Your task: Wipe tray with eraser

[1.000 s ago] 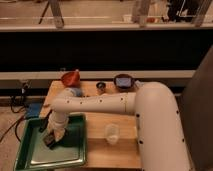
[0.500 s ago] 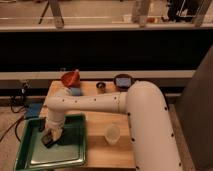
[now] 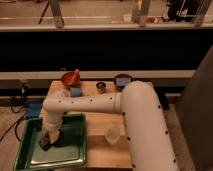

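one gripper [image 3: 50,139] inside green tray [image 3: 72,150] (wooden table [image 3: 99,149])

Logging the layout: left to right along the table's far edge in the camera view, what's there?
Orange funnel-shaped bowl → small dark round cup → dark round bowl. The gripper is nearer, down in the large green tray at the left.

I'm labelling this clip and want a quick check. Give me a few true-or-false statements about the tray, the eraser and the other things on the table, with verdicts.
1. The gripper is down over the green tray. True.
2. The eraser lies on the bare wood. False: it is inside the tray, at the gripper.
3. A clear cup stands on the table, outside the tray. True.
4. The orange item sits in the tray. False: it is at the table's far edge.
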